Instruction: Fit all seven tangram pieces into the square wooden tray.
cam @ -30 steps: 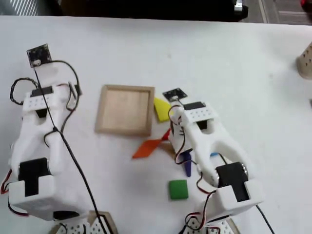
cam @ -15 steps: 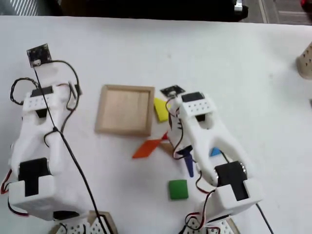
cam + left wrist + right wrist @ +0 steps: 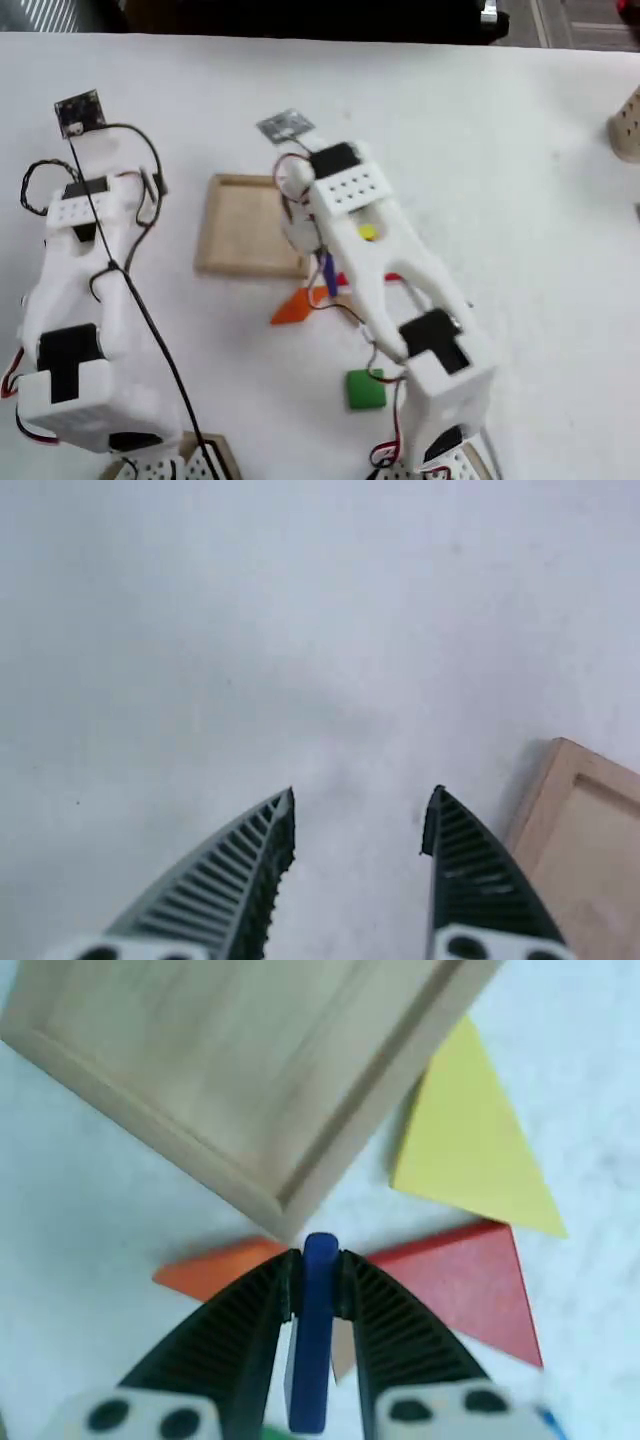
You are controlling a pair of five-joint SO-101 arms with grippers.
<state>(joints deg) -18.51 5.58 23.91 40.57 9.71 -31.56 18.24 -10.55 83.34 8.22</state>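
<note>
The right claw (image 3: 318, 1265) is clamping the blue piece (image 3: 320, 1250) on edge, just off the tray (image 3: 150, 1125) corner, above the orange piece (image 3: 215, 1265) and red piece (image 3: 465, 1280). The left claw (image 3: 360, 810) is hanging open over the table (image 3: 200, 630), beside the tray's edge.

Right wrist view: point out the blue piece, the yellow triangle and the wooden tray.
blue piece (image 3: 315, 1310), right wrist view, on its narrow edge face.
yellow triangle (image 3: 470, 1150), right wrist view, middle of its top face.
wooden tray (image 3: 381, 1085), right wrist view, on the raised rim beside the yellow triangle.
</note>
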